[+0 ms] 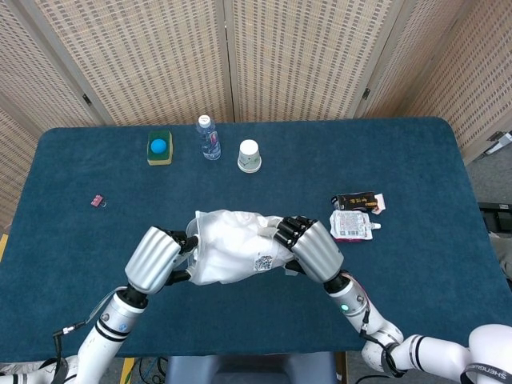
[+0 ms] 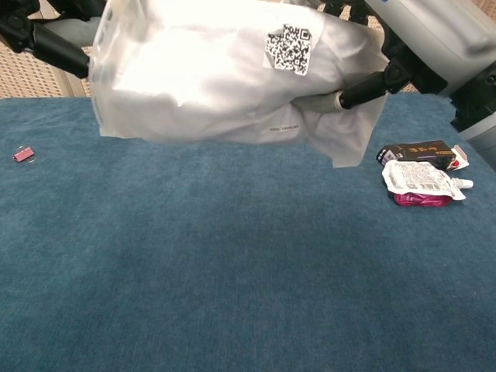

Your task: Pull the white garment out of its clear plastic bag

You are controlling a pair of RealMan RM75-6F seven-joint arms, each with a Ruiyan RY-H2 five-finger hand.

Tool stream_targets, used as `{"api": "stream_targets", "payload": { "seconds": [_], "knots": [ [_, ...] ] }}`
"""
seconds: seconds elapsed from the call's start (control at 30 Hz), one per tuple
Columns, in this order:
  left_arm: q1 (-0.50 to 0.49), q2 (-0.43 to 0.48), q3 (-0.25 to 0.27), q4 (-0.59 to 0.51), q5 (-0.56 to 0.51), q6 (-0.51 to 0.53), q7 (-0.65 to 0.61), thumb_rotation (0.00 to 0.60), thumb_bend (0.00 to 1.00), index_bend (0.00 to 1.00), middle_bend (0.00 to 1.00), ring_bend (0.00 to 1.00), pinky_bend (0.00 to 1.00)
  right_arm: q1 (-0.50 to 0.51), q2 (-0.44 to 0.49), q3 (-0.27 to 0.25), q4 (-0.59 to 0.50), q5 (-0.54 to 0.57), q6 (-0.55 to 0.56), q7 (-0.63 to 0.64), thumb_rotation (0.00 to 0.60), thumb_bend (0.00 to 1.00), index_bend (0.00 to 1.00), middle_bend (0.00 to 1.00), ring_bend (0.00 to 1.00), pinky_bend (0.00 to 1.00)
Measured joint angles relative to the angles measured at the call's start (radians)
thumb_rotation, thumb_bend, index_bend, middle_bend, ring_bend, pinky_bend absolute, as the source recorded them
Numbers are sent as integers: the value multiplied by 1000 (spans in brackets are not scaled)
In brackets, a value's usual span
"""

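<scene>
The clear plastic bag with the white garment folded inside hangs above the blue table, lifted between both hands. A QR label shows on its near side in the chest view, where the bag fills the top of the frame. My left hand reaches into the bag's left end and grips the garment. My right hand grips the right end, its fingers pressed into the plastic. The garment is fully inside the bag; the bag's opening shows at its left end.
A black box and a pink-white pouch lie to the right. At the back stand a paper cup, a water bottle and a green sponge with a blue ball. A small pink clip lies far left.
</scene>
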Motion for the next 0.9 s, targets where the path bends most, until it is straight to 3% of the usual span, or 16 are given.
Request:
{"api": "stream_targets", "payload": {
  "seconds": [0.63, 0.7, 0.77, 0.8, 0.9],
  "knots": [
    [41, 24, -17, 108, -85, 43, -36, 600, 547, 782, 1000, 811, 979, -51, 46, -28, 53, 74, -26, 29, 600, 573, 621, 653, 620, 776],
    [43, 28, -17, 115, -91, 43, -39, 600, 547, 782, 1000, 811, 979, -55, 50, -31, 54, 83, -34, 35, 600, 480, 589, 600, 590, 776],
    [44, 28, -15, 119, -94, 40, -39, 600, 547, 782, 1000, 811, 979, -58, 55, -35, 55, 95, -48, 42, 600, 294, 508, 515, 527, 749],
    [44, 26, -12, 122, -95, 39, -39, 600, 547, 782, 1000, 811, 979, -58, 57, -37, 55, 101, -57, 45, 600, 193, 449, 457, 478, 716],
    [42, 18, -7, 131, -92, 35, -34, 600, 547, 782, 1000, 811, 979, -59, 64, -40, 49, 123, -90, 54, 600, 19, 279, 295, 326, 579]
  ]
}}
